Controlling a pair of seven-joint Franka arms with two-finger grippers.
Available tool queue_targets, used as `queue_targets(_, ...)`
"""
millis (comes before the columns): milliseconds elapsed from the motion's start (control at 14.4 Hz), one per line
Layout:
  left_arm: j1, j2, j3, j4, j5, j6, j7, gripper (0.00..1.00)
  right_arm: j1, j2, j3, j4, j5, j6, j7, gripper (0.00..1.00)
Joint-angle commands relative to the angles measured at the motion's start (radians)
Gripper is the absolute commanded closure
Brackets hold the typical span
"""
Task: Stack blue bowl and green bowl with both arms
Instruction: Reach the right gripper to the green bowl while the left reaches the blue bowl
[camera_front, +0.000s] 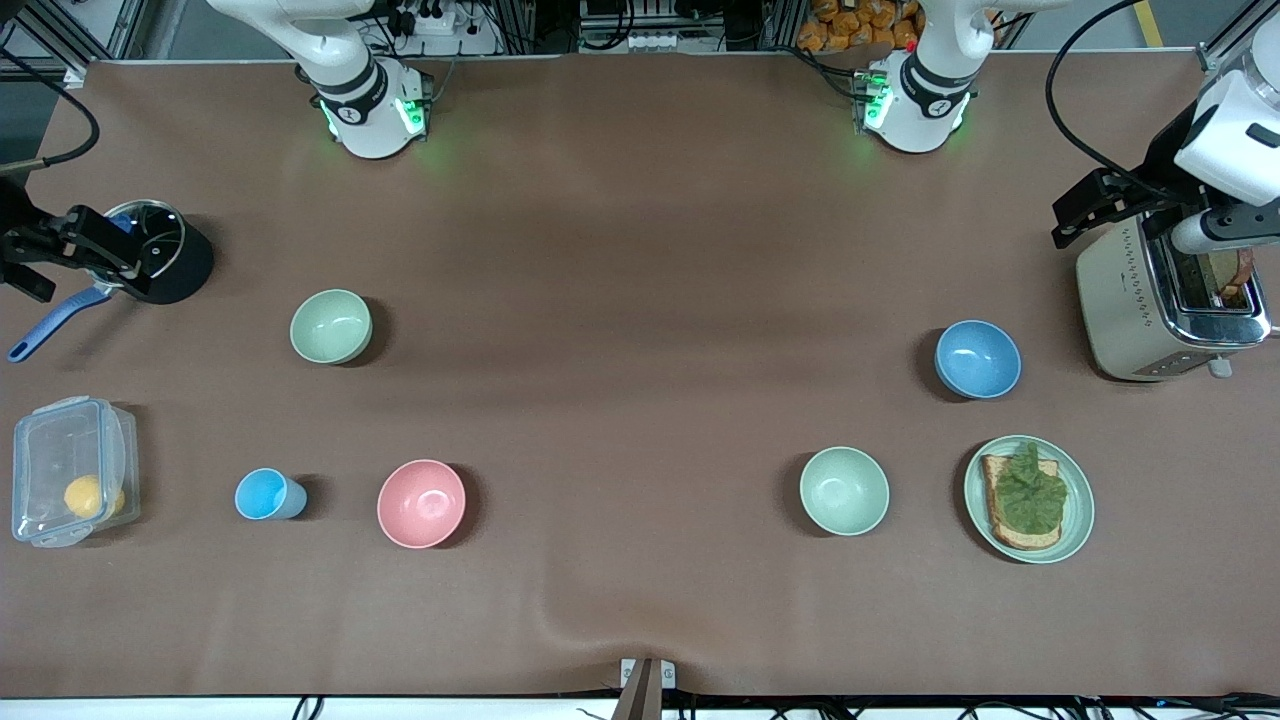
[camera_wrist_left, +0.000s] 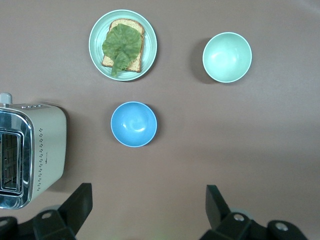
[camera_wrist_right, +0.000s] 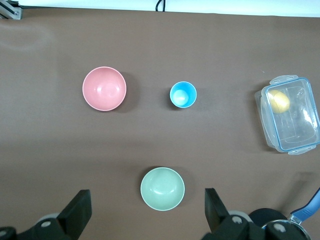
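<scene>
The blue bowl stands upright toward the left arm's end of the table, beside the toaster; it also shows in the left wrist view. The green bowl, dull sage, stands upright toward the right arm's end; it also shows in the right wrist view. My left gripper is open and empty, up in the air by the toaster. My right gripper is open and empty, up in the air over the black pot.
A paler mint bowl and a green plate with toast and lettuce lie nearer the camera than the blue bowl. A toaster, black pot, pink bowl, light-blue cup and clear lidded box also stand here.
</scene>
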Motion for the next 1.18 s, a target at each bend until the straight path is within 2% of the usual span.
queue_targets(0,-0.005,-0.006,0.000,0.001,0.020,-0.013,0.012,0.00,-0.009,0.004,0.008,0.010,-0.011,-0.012,-0.002,0.00)
queue_targets(418,0.006,0.019,0.014,0.007,0.019,-0.013,0.038,0.00,-0.011,0.005,0.008,-0.007,-0.008,-0.018,0.001,0.00)
queue_targets(835,0.061,0.149,0.020,-0.022,0.035,-0.001,0.126,0.00,-0.006,0.062,0.008,-0.027,-0.013,-0.036,-0.003,0.00)
queue_targets(974,0.081,0.189,0.019,-0.055,0.055,0.059,0.129,0.00,-0.003,0.090,0.008,-0.029,-0.019,-0.038,-0.003,0.00)
queue_targets(1114,0.127,0.197,0.017,-0.175,0.054,0.210,0.164,0.00,-0.003,0.108,0.008,-0.050,-0.019,-0.029,0.000,0.00)
